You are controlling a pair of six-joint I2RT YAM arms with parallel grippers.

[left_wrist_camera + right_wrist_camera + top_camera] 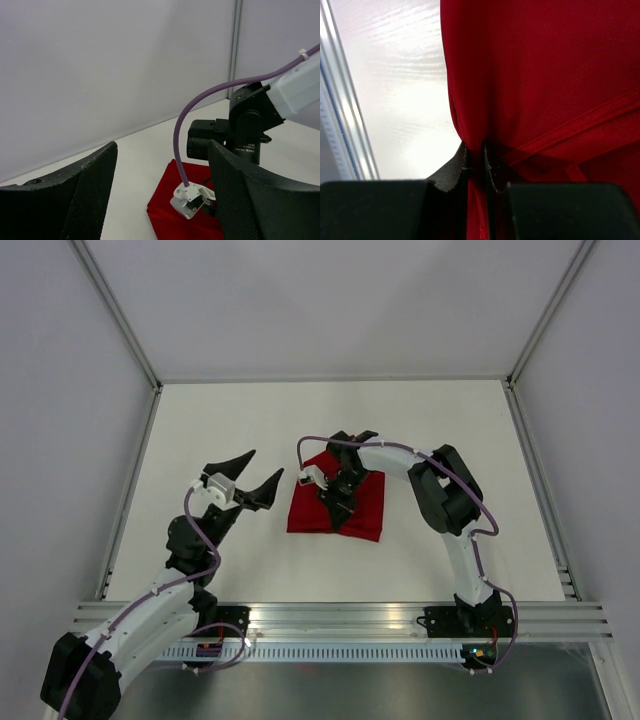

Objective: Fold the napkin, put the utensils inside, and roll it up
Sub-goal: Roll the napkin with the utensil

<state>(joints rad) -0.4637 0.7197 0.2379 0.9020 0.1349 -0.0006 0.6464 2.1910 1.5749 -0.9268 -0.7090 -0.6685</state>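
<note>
right fingers (451, 172) clenched on napkin (368, 512) fold | left fingers (75, 200) spread, empty | napkin lies right of them, apart

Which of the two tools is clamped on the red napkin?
The right tool, its jaws pinching a fold of the napkin; the left tool hangs open away from it, holding nothing.

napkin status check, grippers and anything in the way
Left gripper open, empty, left of napkin. Right gripper shut on a napkin fold. Nothing seen in the way.
</note>
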